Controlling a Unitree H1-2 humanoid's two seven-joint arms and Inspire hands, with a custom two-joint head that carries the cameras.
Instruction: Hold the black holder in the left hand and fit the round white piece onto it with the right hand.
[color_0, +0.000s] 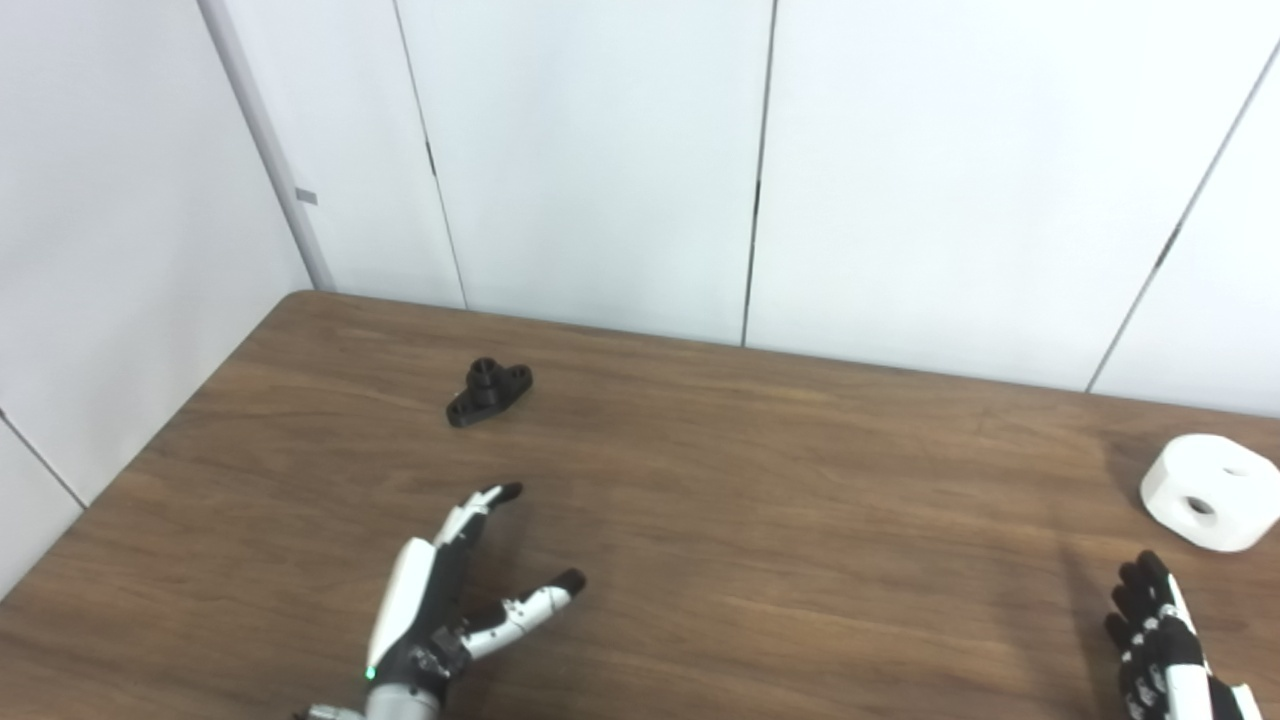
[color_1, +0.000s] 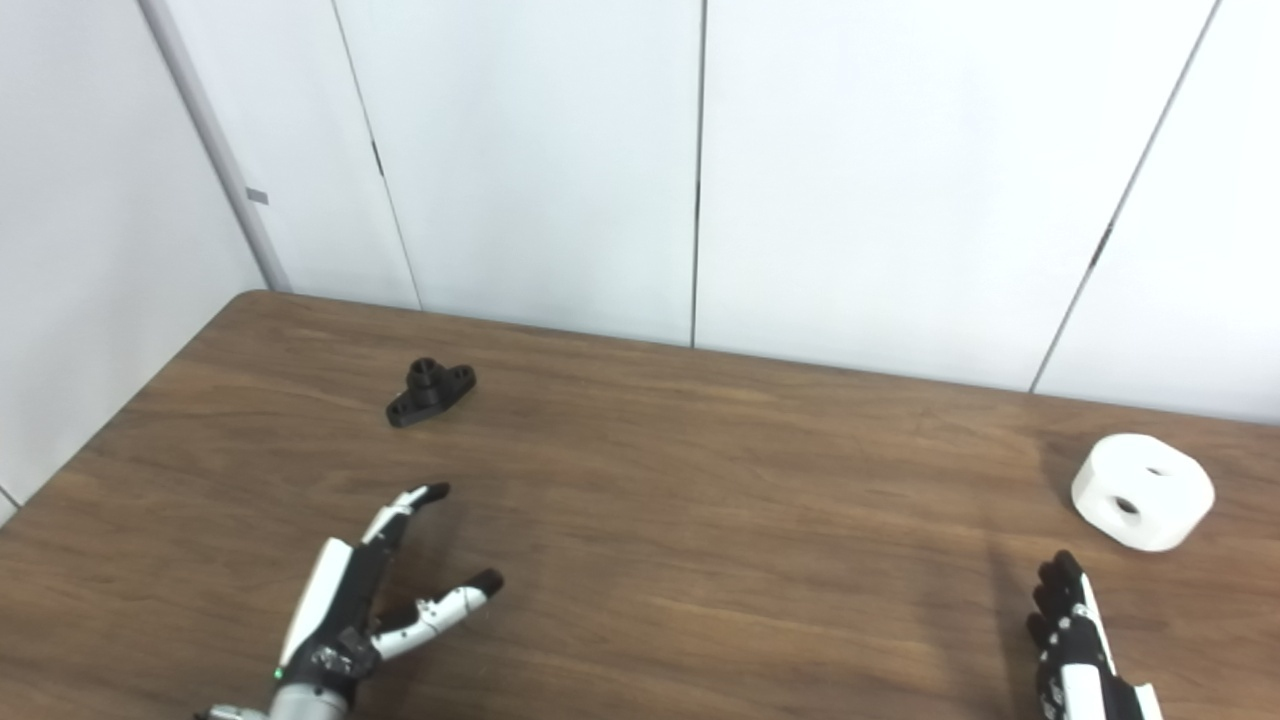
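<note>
The black holder (color_0: 488, 393) lies flat on the brown table at the far left, with a short round post standing up from its base. The round white piece (color_0: 1212, 491), a thick disc with holes, lies at the far right. My left hand (color_0: 448, 600) is open and empty above the near left of the table, well short of the holder, fingers pointing towards it. My right hand (color_0: 1160, 640) is at the lower right, near and below the white piece, fingers extended, holding nothing.
The wooden table (color_0: 760, 500) ends at white wall panels at the back and left. The table's left edge runs diagonally well to the left of the holder.
</note>
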